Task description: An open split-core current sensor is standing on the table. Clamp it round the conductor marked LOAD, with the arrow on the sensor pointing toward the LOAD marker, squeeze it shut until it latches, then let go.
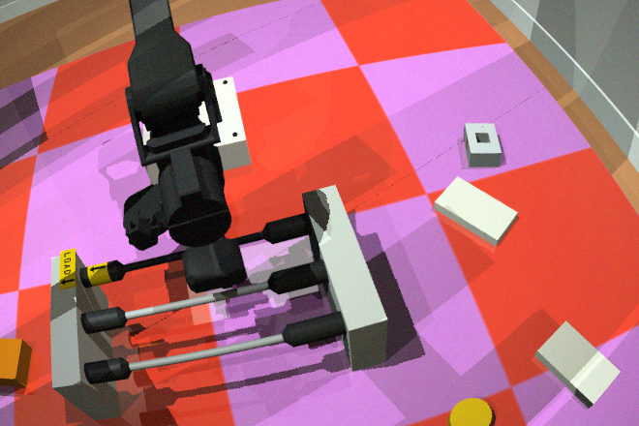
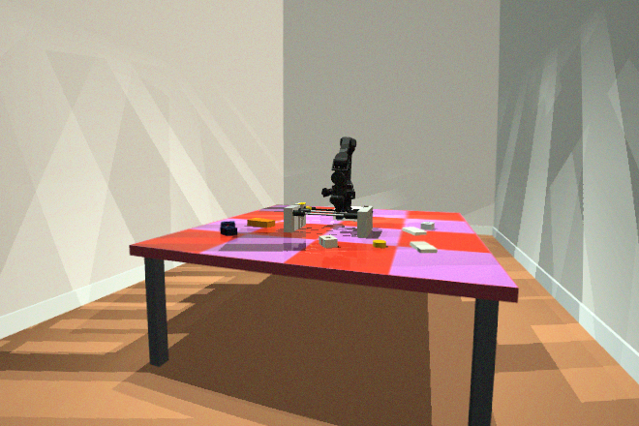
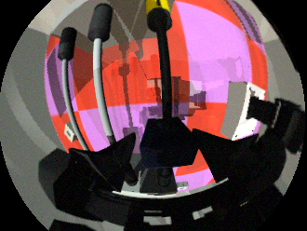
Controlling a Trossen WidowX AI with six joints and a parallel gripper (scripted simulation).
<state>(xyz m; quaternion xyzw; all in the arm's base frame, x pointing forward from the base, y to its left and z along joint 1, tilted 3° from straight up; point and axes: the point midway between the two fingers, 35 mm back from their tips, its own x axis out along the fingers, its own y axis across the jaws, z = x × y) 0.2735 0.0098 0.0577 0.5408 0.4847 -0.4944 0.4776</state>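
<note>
The dark navy sensor (image 3: 168, 142) sits round the black LOAD conductor (image 1: 152, 259) (image 3: 165, 70) in the wrist view. Its halves look together, but the latch and the arrow cannot be made out. The yellow LOAD marker (image 1: 67, 268) is on the left end block, beside a yellow sleeve (image 1: 99, 273) (image 3: 157, 6) with an arrow on the conductor's end. My gripper (image 3: 164, 133) is open, with one finger on each side of the sensor and gaps between. In the top view the gripper's body hides the sensor and the fingertips.
Two grey conductors (image 1: 170, 305) (image 1: 206, 353) run beside LOAD, between the left end block (image 1: 64, 338) and the right end block (image 1: 356, 276). An orange block (image 2: 260, 223) and a dark object (image 2: 228, 228) stand to the left. White blocks (image 1: 475, 209) (image 1: 577, 362) and a yellow disc (image 1: 470, 414) lie right.
</note>
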